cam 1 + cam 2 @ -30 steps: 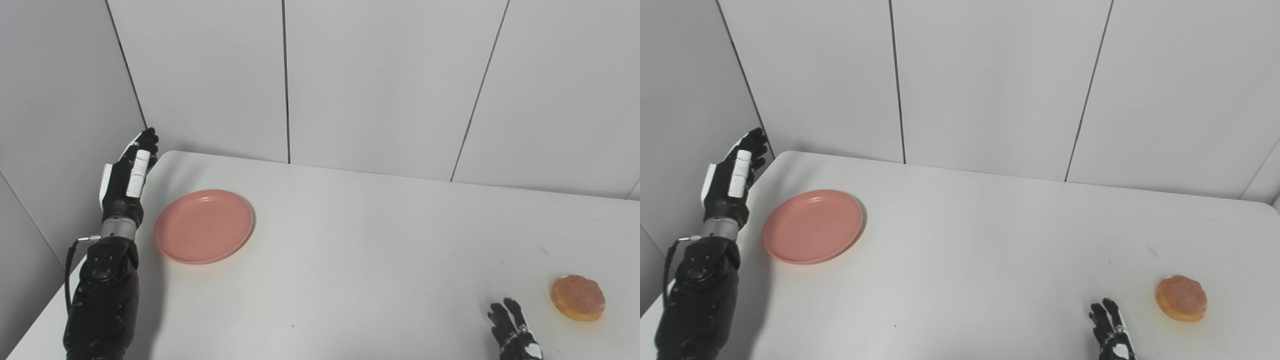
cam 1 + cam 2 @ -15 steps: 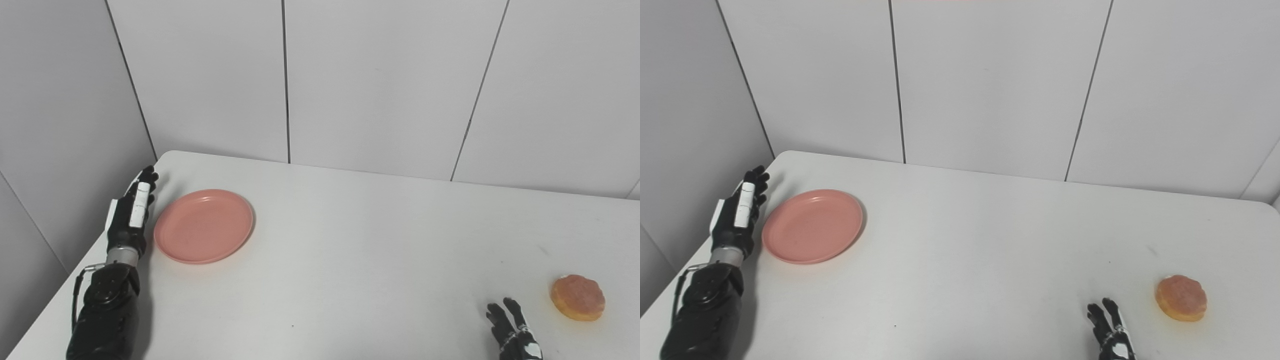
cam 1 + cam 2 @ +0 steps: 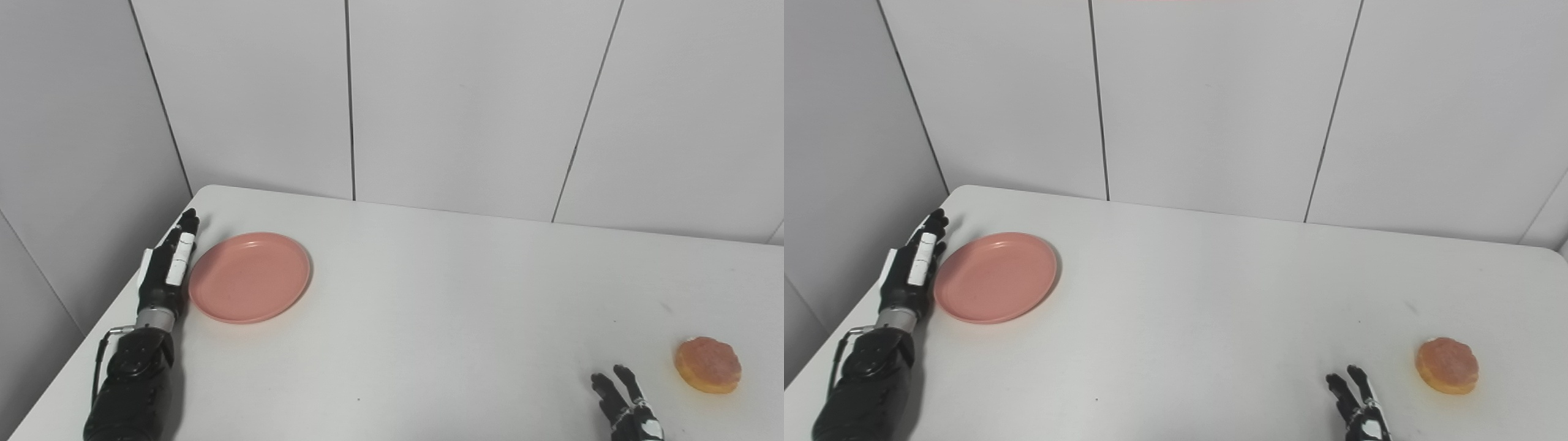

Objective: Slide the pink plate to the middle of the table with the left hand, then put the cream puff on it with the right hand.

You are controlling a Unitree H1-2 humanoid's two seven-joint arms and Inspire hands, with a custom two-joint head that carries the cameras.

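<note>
Fingers (image 3: 184, 236) on the left hand (image 3: 166, 266) are stretched out straight, holding nothing, laid right along the left rim of the pink plate (image 3: 249, 276), which sits at the bench's (image 3: 429, 306) left end. Right hand (image 3: 628, 407) down at the near edge has its fingers spread, empty too. Cream puff (image 3: 708, 364) sits just right of it, not touching.

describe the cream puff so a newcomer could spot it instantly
Start at the white table and go to its near right corner. The cream puff lies there, just right of the right hand, apart from it. It is small, round and golden-brown, far from the flat pink plate.
</note>
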